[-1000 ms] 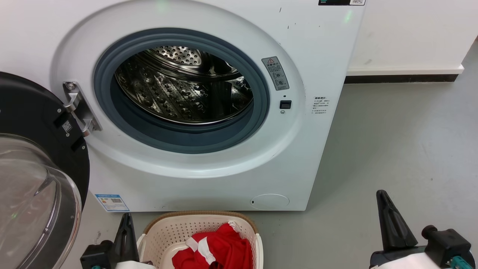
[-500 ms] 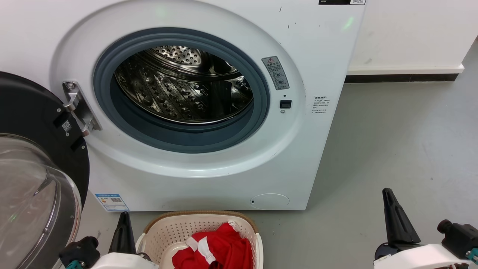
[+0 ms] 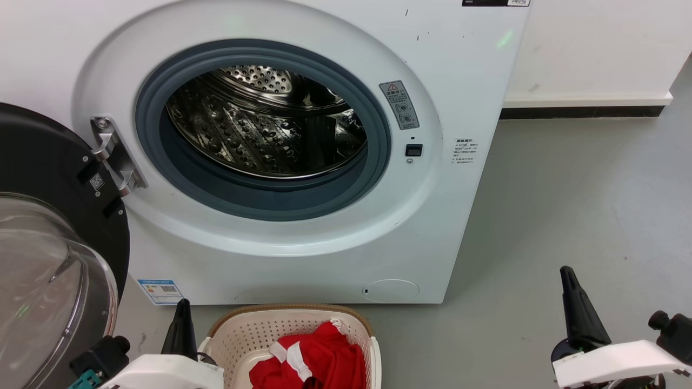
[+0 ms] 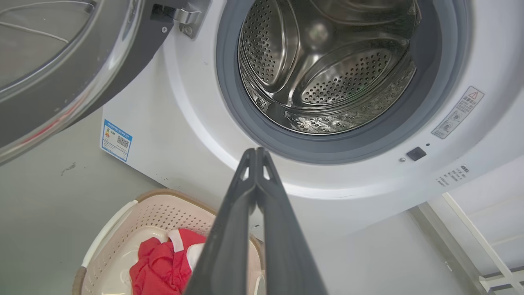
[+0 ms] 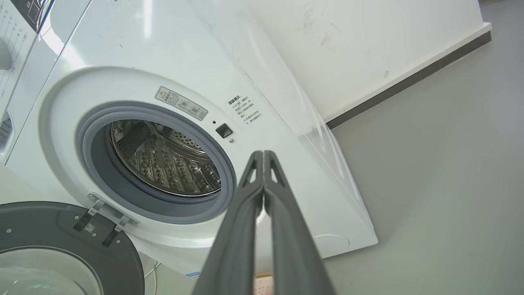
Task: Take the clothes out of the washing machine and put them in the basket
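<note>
A: Gripper state?
B: Left gripper (image 4: 255,152) and right gripper (image 5: 262,155): fingers pressed together.
A: Clothes?
B: Clothes (image 3: 316,356) in basket (image 3: 286,311), just right of left gripper. Washing machine (image 3: 303,259) ahead, door open.

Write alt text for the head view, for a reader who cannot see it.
A white washing machine stands with its door swung open at left and nothing visible in its steel drum. Red clothes lie in the cream basket on the grey floor before it, with the left tool and right tool low at either side.
</note>
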Motion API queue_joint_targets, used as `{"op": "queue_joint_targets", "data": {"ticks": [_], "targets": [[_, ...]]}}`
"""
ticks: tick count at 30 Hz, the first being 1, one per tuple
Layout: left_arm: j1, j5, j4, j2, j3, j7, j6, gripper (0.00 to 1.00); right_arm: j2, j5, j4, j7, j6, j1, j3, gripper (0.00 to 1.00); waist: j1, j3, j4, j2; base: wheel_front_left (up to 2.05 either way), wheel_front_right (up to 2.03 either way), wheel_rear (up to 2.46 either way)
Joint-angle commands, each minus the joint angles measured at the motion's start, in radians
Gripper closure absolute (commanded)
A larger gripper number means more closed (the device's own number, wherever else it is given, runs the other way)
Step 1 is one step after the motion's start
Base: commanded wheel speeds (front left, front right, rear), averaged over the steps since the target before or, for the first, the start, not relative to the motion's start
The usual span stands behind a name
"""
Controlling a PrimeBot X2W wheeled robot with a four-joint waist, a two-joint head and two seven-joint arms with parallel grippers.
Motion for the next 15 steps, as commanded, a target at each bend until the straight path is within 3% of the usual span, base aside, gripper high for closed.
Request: {"op": "queue_joint_targets", "data": {"ticks": [1,15], "targets": [[-0.027,-0.034,-0.008,0.001,0.006,0.006,-0.007,1.00,-0.008,0.036,-0.005,0.006,0.000,-0.029,-0.003,1.00,0.0000,0.000,0.000,-0.0001,0.00,0.00,0.00],[-0.056,-0.231,0.008,0.001,0.020,0.054,-0.037,1.00,-0.013,0.236,0.025,0.049,0.000,-0.059,-0.016,1.00,0.0000,0.002,0.003,-0.0001,0.00,0.00,0.00]]}}
